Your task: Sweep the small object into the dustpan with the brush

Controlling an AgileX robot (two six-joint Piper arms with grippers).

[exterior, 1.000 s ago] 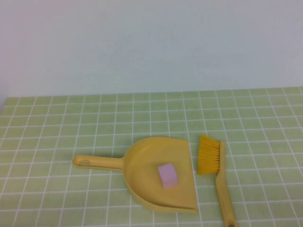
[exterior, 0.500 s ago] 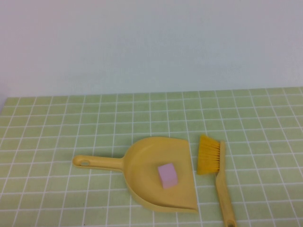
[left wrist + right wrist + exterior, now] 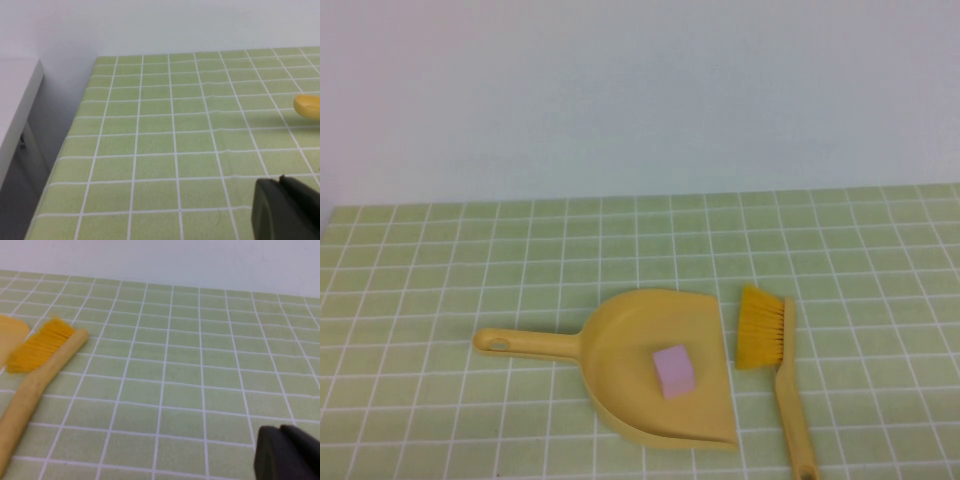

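The pink cube [image 3: 673, 371] already sits in the yellow dustpan [image 3: 630, 340], the brush [image 3: 775, 365] lies released just beside it on the tabletop [image 3: 420, 280], so the sweep looks finished, with the left gripper [image 3: 285, 210] and right gripper [image 3: 287, 452] pulled back near the table edges, fingers fully closed.

The dustpan [image 3: 660, 370] is plain mustard yellow, handle and all. The cube [image 3: 673, 371] in it is pale pink. At the dustpan's three o'clock, the brush [image 3: 775, 365] has brighter orange-yellow bristles on a mustard yellow handle. The tablecloth [image 3: 440, 260] is light green, crossed by thin white lines into squares. The wall [image 3: 640, 90] is plain pale grey-white. Both the left gripper [image 3: 285, 210] and right gripper [image 3: 287, 452] are black.
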